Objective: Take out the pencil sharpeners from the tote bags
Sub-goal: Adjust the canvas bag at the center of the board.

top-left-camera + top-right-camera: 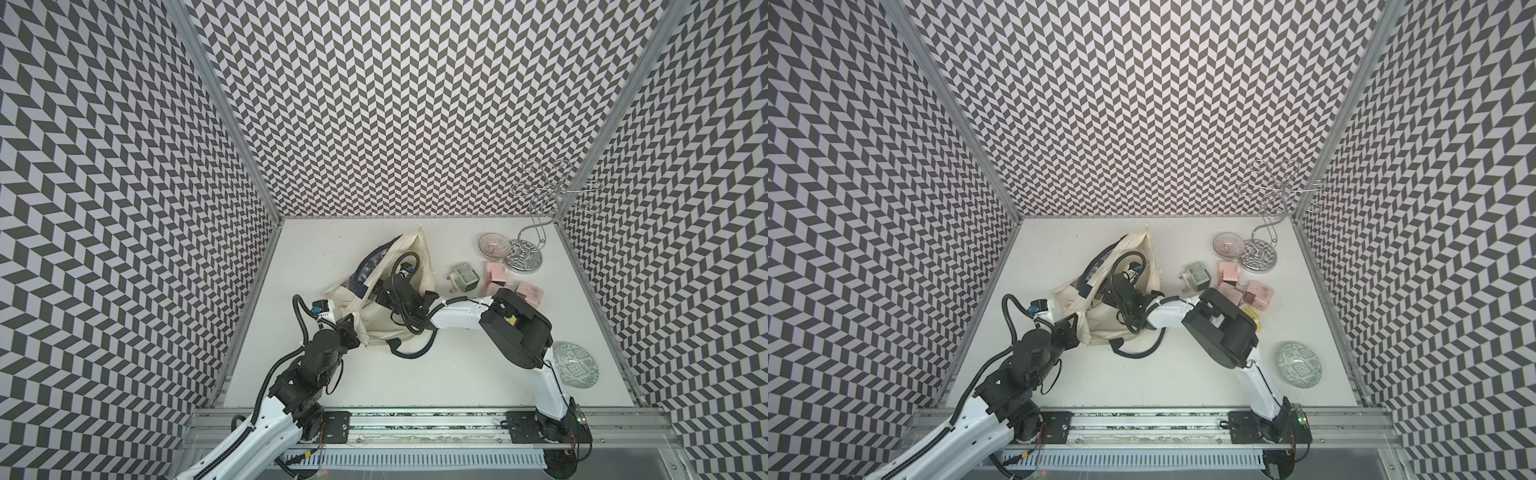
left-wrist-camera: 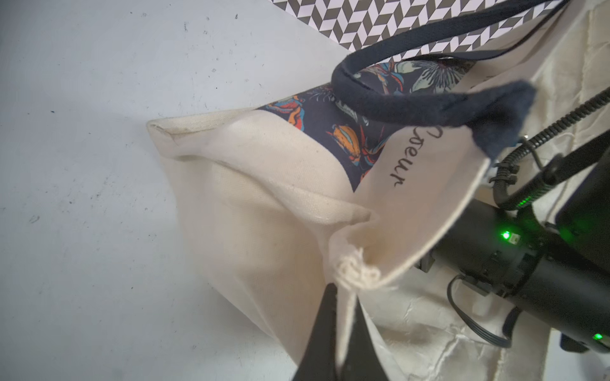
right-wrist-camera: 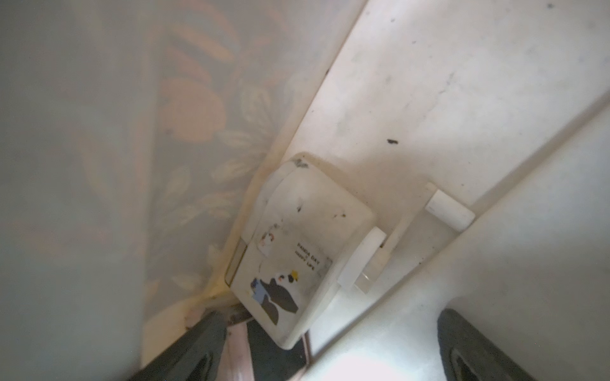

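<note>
Tote bag (image 1: 419,249) is cream with navy floral panel (image 1: 370,266). Sage green sharpener (image 1: 464,277), pink sharpener (image 1: 496,271) at 2 o'clock. Walls (image 1: 415,104) grey-white chevron; plate (image 1: 575,365) green-patterned.

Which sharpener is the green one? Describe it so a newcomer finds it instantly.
Start at the cream tote bag in the middle of the table. Beside it, toward the chrome wire stand, sits the sage green pencil sharpener. It is the only green one; the pink sharpeners lie just past it.

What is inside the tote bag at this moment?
One cream pencil sharpener with a panda sticker lies inside the tote bag, just ahead of the open right gripper. Beside it shows a pink and black item, likely another sharpener.
</note>
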Robot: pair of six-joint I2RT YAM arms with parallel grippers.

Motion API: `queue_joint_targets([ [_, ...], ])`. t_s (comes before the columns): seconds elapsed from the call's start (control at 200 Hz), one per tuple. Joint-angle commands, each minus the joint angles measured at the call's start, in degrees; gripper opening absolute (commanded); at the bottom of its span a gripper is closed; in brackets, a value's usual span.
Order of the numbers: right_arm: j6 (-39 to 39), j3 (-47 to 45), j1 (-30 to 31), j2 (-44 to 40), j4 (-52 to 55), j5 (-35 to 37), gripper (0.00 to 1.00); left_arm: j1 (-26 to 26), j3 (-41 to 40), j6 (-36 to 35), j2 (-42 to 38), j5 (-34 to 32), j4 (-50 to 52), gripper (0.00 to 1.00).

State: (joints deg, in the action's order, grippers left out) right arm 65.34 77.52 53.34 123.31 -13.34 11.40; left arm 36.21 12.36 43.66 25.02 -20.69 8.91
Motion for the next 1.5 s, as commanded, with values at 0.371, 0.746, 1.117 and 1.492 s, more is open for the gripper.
queue_joint_targets([
  [0.371,10.8,18.2,-0.7,16.9,4.0,-2.3,0.84,-0.1,2.0,3.7,-6.2,6.1,8.7,0.0],
  [0.746,-5.8,-4.1,-6.1,-0.6,0.6,-1.1,0.6,-0.8,4.3,4.5,-6.2,2.2,9.3,0.0],
  [1.117,-24.3,-7.9,-5.9,-20.4,12.4,-6.0,0.71,-6.3,23.6,-4.6,11.0,7.1,7.7,0.0],
  [1.492,-19.9,-16.2,-4.5,-22.5,9.5,-11.4,0.68,-11.2,54.0,-18.8,33.1,19.7,14.9,0.0],
])
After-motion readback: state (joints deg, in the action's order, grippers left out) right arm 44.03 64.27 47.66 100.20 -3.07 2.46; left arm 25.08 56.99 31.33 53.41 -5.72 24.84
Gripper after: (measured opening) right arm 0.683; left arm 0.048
